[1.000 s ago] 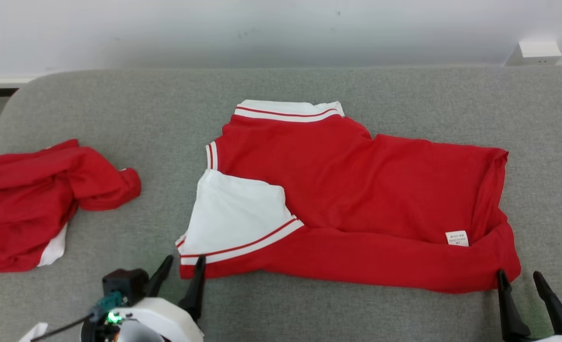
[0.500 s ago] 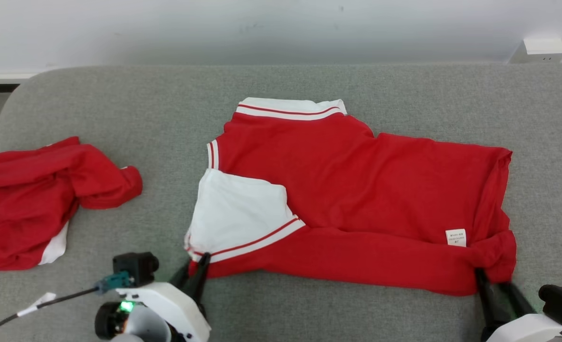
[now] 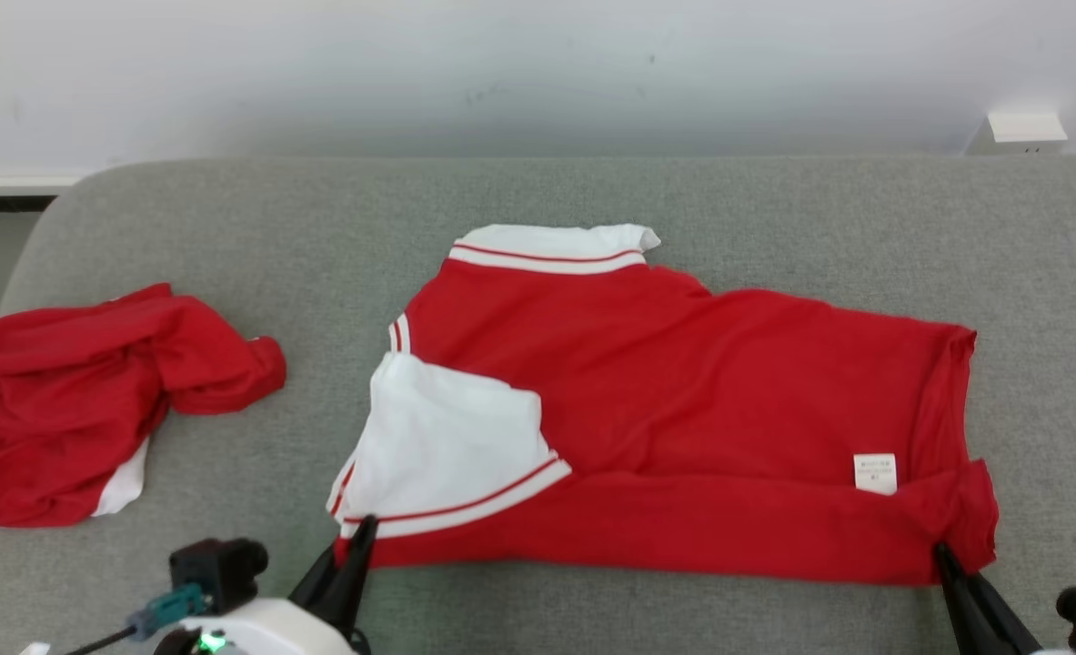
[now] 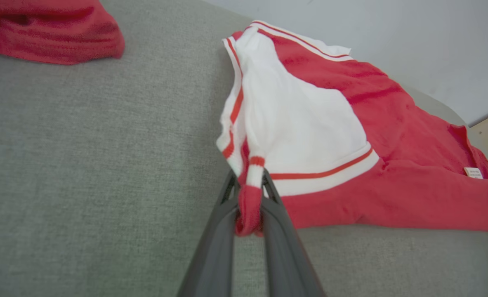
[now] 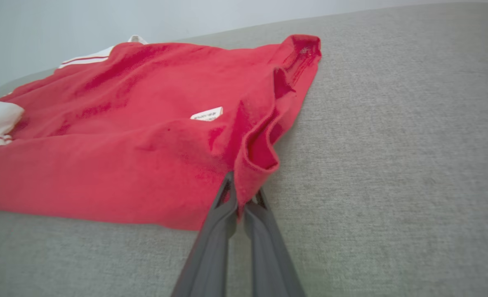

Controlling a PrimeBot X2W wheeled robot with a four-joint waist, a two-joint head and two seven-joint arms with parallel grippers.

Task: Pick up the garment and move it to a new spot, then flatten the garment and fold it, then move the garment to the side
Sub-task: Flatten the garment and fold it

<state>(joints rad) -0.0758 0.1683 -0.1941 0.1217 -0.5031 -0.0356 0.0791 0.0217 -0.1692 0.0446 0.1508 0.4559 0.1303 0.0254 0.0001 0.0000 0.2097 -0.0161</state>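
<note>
On grey woven couch [image 3: 228,236], soft red garment [image 3: 683,391]

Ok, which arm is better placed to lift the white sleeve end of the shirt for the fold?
Left. The left gripper is shut on the shirt at its near corner beside the white sleeve; the right gripper pinches the opposite hem corner by the label.

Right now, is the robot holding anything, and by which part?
Yes, the red shirt. The left fingers pinch its near corner at the white sleeve; the right fingers pinch the near corner at the other end, close to the label.
</note>
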